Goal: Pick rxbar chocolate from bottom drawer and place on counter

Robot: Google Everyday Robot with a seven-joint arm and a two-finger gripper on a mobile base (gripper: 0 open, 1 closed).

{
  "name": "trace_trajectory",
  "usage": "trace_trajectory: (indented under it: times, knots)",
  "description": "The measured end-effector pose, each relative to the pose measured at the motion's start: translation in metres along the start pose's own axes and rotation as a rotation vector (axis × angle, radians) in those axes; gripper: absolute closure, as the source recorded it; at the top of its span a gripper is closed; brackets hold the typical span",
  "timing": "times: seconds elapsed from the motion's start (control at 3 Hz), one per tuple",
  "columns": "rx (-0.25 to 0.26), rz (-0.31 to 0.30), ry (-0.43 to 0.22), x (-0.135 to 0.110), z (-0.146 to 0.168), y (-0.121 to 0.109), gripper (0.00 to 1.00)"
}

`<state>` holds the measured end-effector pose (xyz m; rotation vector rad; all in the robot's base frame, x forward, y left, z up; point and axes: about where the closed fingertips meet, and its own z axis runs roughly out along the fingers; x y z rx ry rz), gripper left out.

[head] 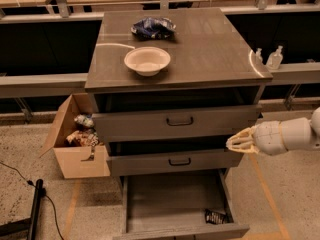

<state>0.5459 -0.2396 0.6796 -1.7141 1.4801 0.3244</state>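
Note:
The rxbar chocolate point(216, 216) is a small dark wrapper lying flat in the front right corner of the open bottom drawer point(170, 204). My gripper point(238, 142) hangs at the cabinet's right side, level with the middle drawer, above and to the right of the bar and apart from it. Nothing shows in it. The counter point(210, 49) is the grey-brown cabinet top, with a white bowl point(147, 60) and a blue shiny bag point(152, 27) on its left half.
Two upper drawers point(180, 121) with black handles are partly pulled out. A cardboard box point(75, 139) of items stands left of the cabinet. Two small clear bottles point(274, 58) stand on the ledge at right. A black pole and cable point(35, 209) lie on the floor at left.

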Motion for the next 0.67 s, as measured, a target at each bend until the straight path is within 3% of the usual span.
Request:
trace_trajectory:
  times: [0.33, 0.67]
  knots:
    - [0.011, -0.033, 0.0, -0.0166, -0.0171, -0.0222, 1.0]
    - [0.008, -0.035, -0.003, -0.0178, -0.0156, -0.0231, 0.78]
